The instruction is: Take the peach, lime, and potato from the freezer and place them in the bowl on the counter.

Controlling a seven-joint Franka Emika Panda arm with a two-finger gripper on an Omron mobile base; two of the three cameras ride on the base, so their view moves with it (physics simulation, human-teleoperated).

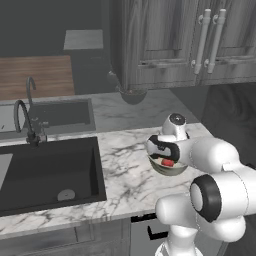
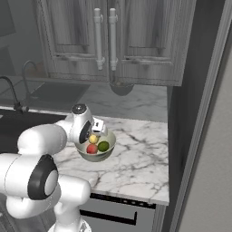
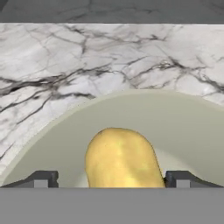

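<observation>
1. Nearest of all, the two-finger gripper (image 3: 111, 179) is seen in the hand view with its dark fingertips (image 3: 40, 179) spread wide, one on each side of the yellow-brown oval potato (image 3: 120, 159); daylight is judged to lie between each tip and the skin, so nothing is pinched.

2. The potato is found directly ahead of the gripper, between the jaws, inside the pale cream, glossy, round deep bowl (image 3: 183, 127). Its long axis is seen running away from the camera, along the gripper's own line, not across the jaws.

3. Any coming move is judged to turn on that: with the potato straight in front, the gripper would best be drawn straight back out, so the tips are not dragged across it.

4. From the right base view, the bowl (image 2: 109, 146) is seen to hold three things close together: the potato (image 2: 93, 138), the small round reddish-orange peach (image 2: 92, 148) and the small round bright green lime (image 2: 103, 146). The gripper (image 2: 98, 128) is poised at the rim, above them.

5. In the left base view, the bowl (image 1: 170, 170) is half hidden by the arm.

6. The bowl is set on the white marble counter with grey veining (image 2: 140, 154), just right of the black sink (image 1: 50, 170).

7. With all three pieces in the bowl, the task is judged as good as done.
</observation>
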